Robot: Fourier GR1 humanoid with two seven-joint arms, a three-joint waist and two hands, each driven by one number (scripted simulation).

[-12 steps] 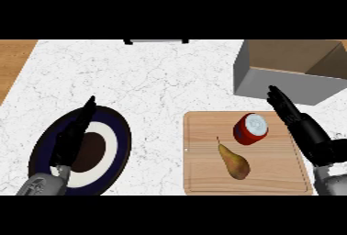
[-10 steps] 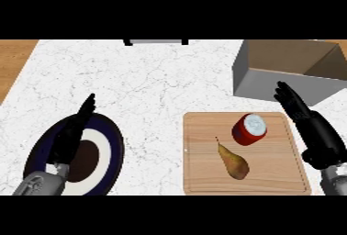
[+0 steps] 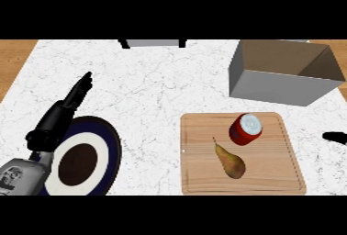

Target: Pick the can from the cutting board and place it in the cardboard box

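Fingers of the right hand (image 3: 335, 137) show only as a black tip at the view's right edge, level with the can; whether they are spread or curled cannot be told, and nothing is seen in them. On the near part of the rectangular wooden cutting board (image 3: 271, 176) lies a brown pear (image 3: 230, 160), stem pointing away from the robot. Beyond it, at the board's far right, rests the red cylindrical can with a pale lid (image 3: 245, 129), upright, lid on top; it lies left of the right hand, apart from it. Left hand (image 3: 66, 108), fingers straight and holding nothing, extends over the white marbled surface (image 3: 156, 92) above the dark-rimmed round plate (image 3: 108, 147), well apart from the can. The right hand is judged nearer. Farthest, the open grey cardboard box (image 3: 271, 87) stands behind the board.
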